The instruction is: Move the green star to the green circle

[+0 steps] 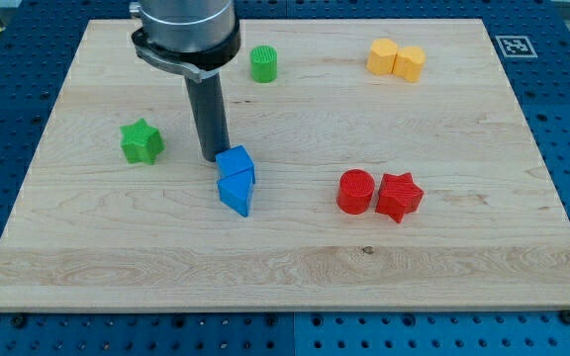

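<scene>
The green star [142,141] lies at the view's left on the wooden board [285,267]. The green circle [263,63], a short cylinder, stands near the view's top, up and to the right of the star. My tip [213,156] rests on the board to the right of the green star, well apart from it, and just left of the upper blue block [236,163]. The rod rises from the tip to the arm's grey flange at the view's top.
Two blue blocks sit together at the middle, the lower one [236,195] a wedge-like shape. A red circle [355,191] touches a red star [399,196] at the right. Two yellow blocks [396,59] sit at the top right.
</scene>
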`<action>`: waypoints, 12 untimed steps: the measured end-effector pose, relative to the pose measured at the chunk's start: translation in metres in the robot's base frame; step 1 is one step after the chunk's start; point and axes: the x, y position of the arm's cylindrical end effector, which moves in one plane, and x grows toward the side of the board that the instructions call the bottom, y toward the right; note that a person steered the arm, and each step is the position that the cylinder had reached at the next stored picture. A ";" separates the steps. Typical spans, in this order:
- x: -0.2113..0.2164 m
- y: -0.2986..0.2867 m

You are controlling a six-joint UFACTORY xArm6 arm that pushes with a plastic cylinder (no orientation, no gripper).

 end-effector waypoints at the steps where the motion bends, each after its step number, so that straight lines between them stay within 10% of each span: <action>1: -0.002 -0.010; 7: 0.020 -0.119; 12: -0.021 -0.087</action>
